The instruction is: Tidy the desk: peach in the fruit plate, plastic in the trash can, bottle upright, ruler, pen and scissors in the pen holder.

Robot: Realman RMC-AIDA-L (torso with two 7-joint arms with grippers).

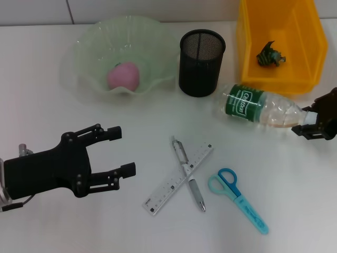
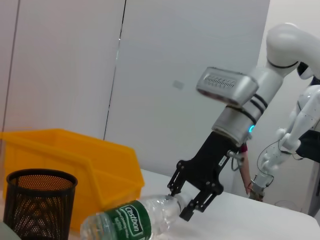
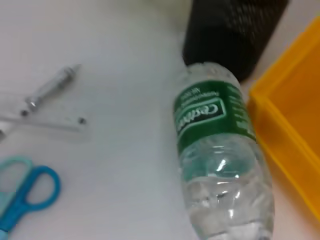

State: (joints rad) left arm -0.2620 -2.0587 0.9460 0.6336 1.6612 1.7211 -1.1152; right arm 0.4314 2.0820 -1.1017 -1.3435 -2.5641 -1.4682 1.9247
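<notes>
A: What job is the robot on?

B: I think the bottle [image 1: 260, 108] one; it lies on its side at 2 o'clock on the table [image 1: 63, 226], and the right gripper [image 1: 315, 124] is at its cap end, jaws closed on the neck, gripping it already as far as I can tell.

A: What next?

B: Keep hold of the neck and tip it upright, I'd say.

A: And the other arm?

B: The left gripper [image 1: 124, 149] waits at 8 o'clock, jaws wide, holding nothing.

A: Count the things!

B: One peach [image 1: 124, 76] in the fruit plate [image 1: 84, 50]; one plastic scrap [image 1: 270, 55] in the yellow bin [image 1: 247, 47]; one pen holder [image 1: 201, 62] at 12 o'clock; one ruler [image 1: 168, 187], one pen [image 1: 196, 192], one scissors [image 1: 239, 200] near 5 o'clock.
</notes>
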